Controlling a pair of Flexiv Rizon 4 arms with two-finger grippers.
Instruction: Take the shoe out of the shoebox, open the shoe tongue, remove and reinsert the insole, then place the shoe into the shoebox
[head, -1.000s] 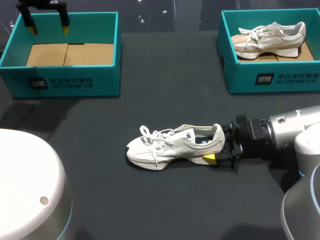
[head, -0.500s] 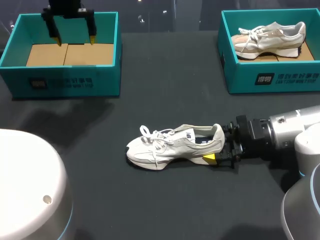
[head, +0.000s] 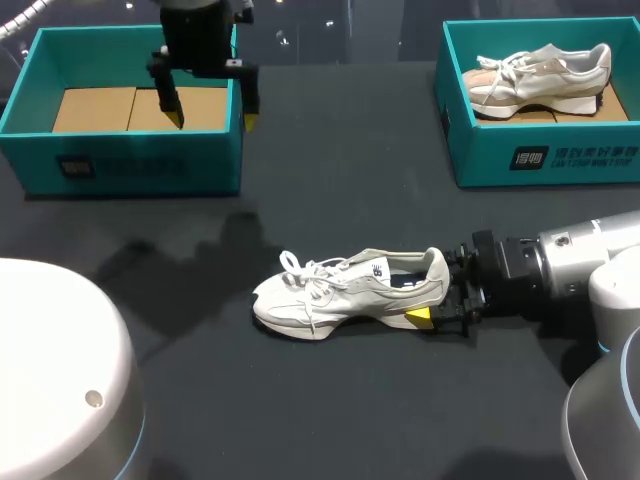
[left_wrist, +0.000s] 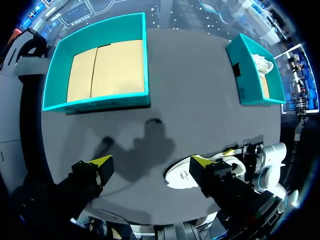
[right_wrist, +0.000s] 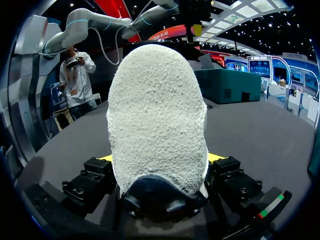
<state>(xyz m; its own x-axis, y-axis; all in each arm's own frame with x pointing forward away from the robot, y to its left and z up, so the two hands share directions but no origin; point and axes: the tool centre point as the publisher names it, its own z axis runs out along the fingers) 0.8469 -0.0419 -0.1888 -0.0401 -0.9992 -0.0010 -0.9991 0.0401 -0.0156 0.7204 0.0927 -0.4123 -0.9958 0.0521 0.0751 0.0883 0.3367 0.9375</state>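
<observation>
Shoe (head: 350, 290) upright on its sole at the middle of the worktop (head: 350, 180), well apart from the empty shoebox (head: 130, 165). Risk: pinned at the heel only, its toe could swing, or its laces snag, when the tongue is pulled. Right tool (head: 432, 298) clamped wide on that heel; left tool (head: 212, 118) spread wide, holding nothing, over that box's edge.

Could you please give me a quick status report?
Left tool open over empty shoebox edge. Right tool clamped on sneaker heel, sneaker on table. Nothing blocking.
</observation>
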